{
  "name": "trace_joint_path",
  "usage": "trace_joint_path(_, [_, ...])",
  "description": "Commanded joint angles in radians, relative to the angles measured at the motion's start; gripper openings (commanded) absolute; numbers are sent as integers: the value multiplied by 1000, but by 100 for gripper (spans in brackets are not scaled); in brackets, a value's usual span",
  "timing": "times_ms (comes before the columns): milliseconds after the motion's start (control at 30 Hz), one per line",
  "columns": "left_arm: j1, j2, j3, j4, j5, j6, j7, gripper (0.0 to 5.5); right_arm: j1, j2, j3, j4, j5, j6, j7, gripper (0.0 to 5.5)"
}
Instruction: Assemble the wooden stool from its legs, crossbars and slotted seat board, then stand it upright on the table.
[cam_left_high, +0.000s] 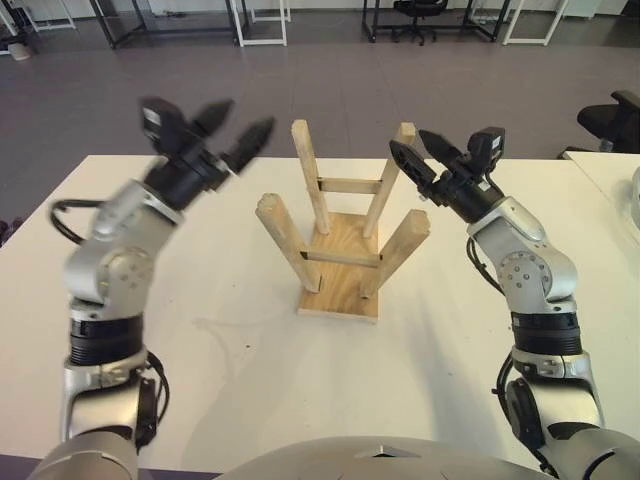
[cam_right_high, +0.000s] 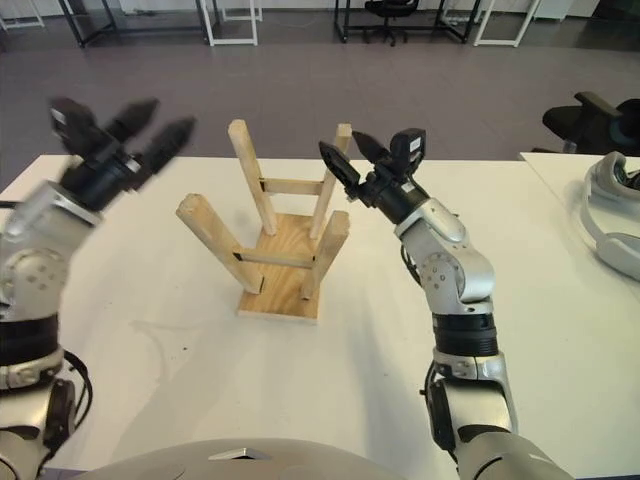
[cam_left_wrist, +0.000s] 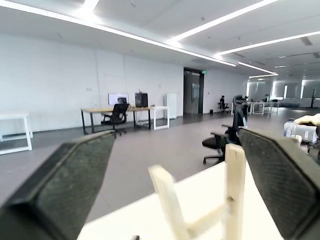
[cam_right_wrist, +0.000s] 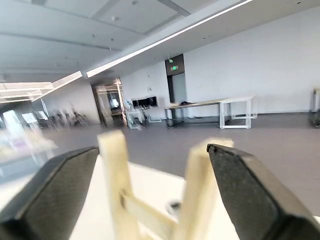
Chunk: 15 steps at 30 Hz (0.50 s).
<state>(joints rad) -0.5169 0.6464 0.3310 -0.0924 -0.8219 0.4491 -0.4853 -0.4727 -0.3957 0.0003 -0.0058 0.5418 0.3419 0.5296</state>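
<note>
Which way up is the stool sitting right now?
Upside down. The stool rests on its seat board, flat on the table, all four legs pointing up.

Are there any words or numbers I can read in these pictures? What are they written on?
Green sign above the far doorway: too small and blurred to read.
Wooden stool: no words or numbers show on it.
White table: no print shows on it.
Left claw and right claw: no label that can be read.
So no text here can be read.
</note>
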Motion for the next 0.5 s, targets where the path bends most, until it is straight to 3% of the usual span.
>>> trace_joint_path(33, [81, 143, 142, 190, 85, -42, -73, 451, 107, -60, 132, -100, -21, 6, 203, 405])
trace_joint_path(167, [532, 118, 113, 32, 220, -111, -197, 451, 108, 34, 190, -405, 141, 149, 167, 405])
trace_joint_path(267, [787, 105, 97, -154, 248, -89, -252, 451, 18, -26, 22, -410, 197, 186, 114, 405])
trace_joint_path(333, [898, 150, 30, -214, 339, -110, -297, 451, -98, -94, -141, -246, 211, 167, 74, 405])
trace_joint_path(367, [934, 176, -11, -229, 398, -123, -313, 451, -154, -124, -169, -123, 152, 132, 55, 405])
trace_joint_path(500, [906, 197, -206, -234, 583, -135, -306, 451, -331, -162, 77, 539, -299, -132, 27, 405])
